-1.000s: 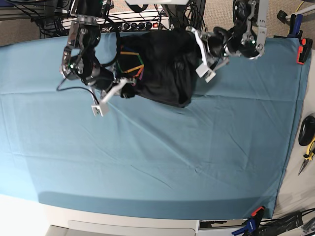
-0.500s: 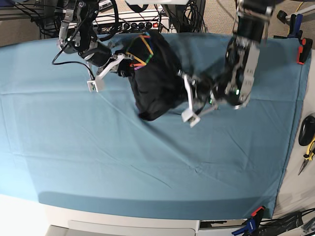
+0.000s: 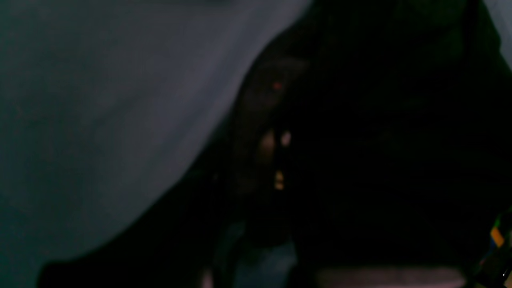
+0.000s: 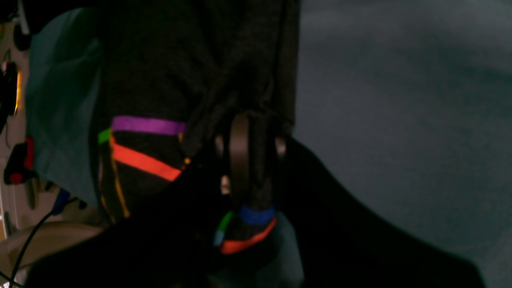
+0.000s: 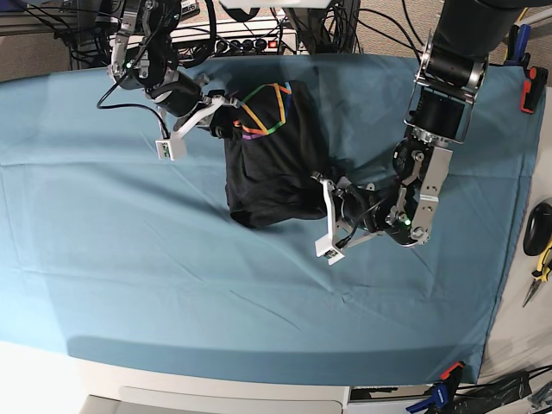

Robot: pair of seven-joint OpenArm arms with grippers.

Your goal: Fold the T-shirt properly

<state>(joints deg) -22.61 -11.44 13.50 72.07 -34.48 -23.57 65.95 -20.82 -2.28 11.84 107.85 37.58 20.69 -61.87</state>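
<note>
- Bunching into a dark heap, the T-shirt lies on the far middle of the counter, rainbow print showing at its far edge.
- It has shifted nearer and spread out since a moment ago, dragged between both arms; I'd say the unfolding is under way and no fold is made yet.
- Its long axis runs roughly far-to-near, leaning toward the left claw.
- That left claw is nearly closed on the near corner.
- The right claw pinches the printed far edge tight.
</note>
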